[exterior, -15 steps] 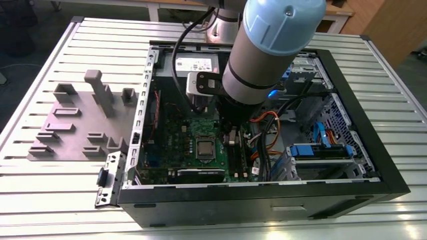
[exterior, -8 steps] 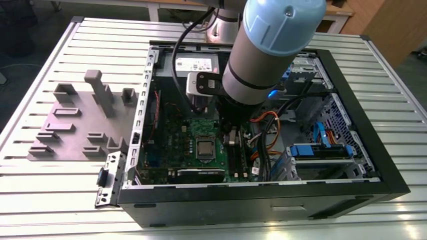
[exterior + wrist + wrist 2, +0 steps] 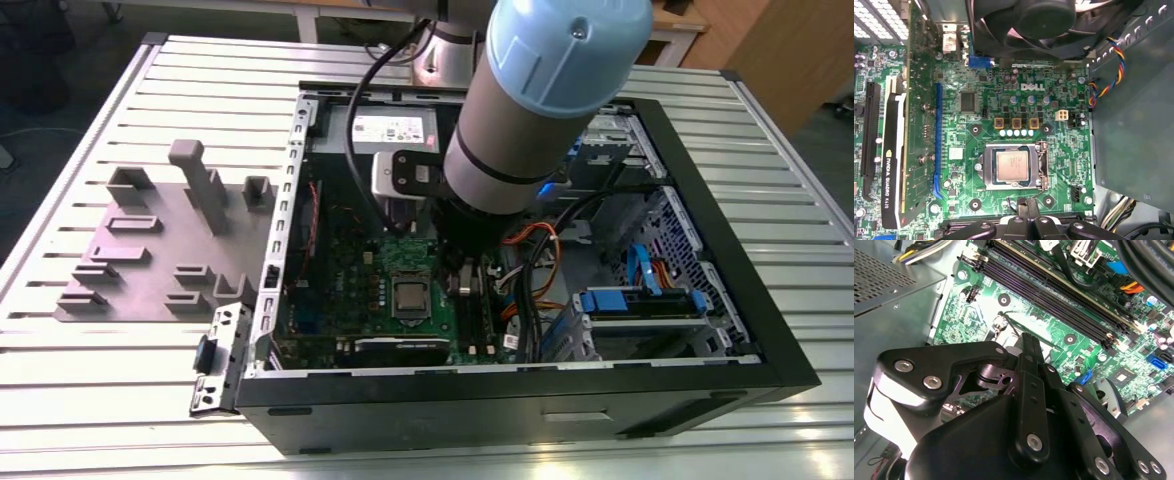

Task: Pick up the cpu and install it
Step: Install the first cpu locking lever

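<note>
The cpu [image 3: 1012, 167] is a small square silver chip lying flat inside the metal socket frame [image 3: 1041, 166] on the green motherboard [image 3: 1054, 100]. The exterior view shows the cpu [image 3: 408, 297] in the middle of the open computer case [image 3: 534, 400]. My gripper [image 3: 1026, 206] hovers just beside the socket, above the board, its black fingers [image 3: 1029, 352] pressed together with nothing between them. It is not touching the chip. The arm [image 3: 534, 100] reaches down into the case from above.
A black fan [image 3: 1024, 25] hangs over one side of the board and a graphics card [image 3: 891, 160] stands along another. Memory slots [image 3: 1054, 300] run close to the gripper. Loose cables [image 3: 534, 270] and a blue drive cage [image 3: 641, 300] fill the case's right side. A grey parts tray [image 3: 160, 240] lies outside.
</note>
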{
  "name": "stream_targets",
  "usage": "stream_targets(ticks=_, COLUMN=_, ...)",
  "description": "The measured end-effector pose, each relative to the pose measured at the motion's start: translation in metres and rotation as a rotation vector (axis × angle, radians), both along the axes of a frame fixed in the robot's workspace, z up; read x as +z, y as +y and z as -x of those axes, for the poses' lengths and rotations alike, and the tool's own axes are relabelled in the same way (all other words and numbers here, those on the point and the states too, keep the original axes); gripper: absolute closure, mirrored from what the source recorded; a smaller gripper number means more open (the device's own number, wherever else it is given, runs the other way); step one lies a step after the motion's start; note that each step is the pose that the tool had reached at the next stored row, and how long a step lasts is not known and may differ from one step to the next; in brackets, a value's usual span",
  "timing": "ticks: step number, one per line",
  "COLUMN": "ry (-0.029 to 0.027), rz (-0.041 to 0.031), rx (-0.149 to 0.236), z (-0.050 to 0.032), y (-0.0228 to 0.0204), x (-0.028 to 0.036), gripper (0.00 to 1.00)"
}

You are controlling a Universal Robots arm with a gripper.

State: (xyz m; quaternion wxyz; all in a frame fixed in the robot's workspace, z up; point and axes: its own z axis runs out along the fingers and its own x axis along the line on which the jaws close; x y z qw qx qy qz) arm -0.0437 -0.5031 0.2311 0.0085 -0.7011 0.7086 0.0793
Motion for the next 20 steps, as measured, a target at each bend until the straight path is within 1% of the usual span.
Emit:
stream_targets(ticks=3, ry=0.0001, rz=0.0, rx=0.004, z=0.0, y=-0.0008, x=-0.0011, gripper=0.89)
stream_targets(ticks=9, ry=0.0001, rz=0.0, rx=0.004, z=0.0, y=-0.0073, x=-0.0032, gripper=0.89)
stream_targets(ticks=14, ry=0.0, rz=-0.0001, rx=0.004, z=0.0, y=-0.0091, x=-0.006, gripper=0.89)
stream_targets(ticks=20, ry=0.0, rz=-0.0003, rx=0.004, z=0.0, y=-0.0136, x=-0.0093, gripper=0.89)
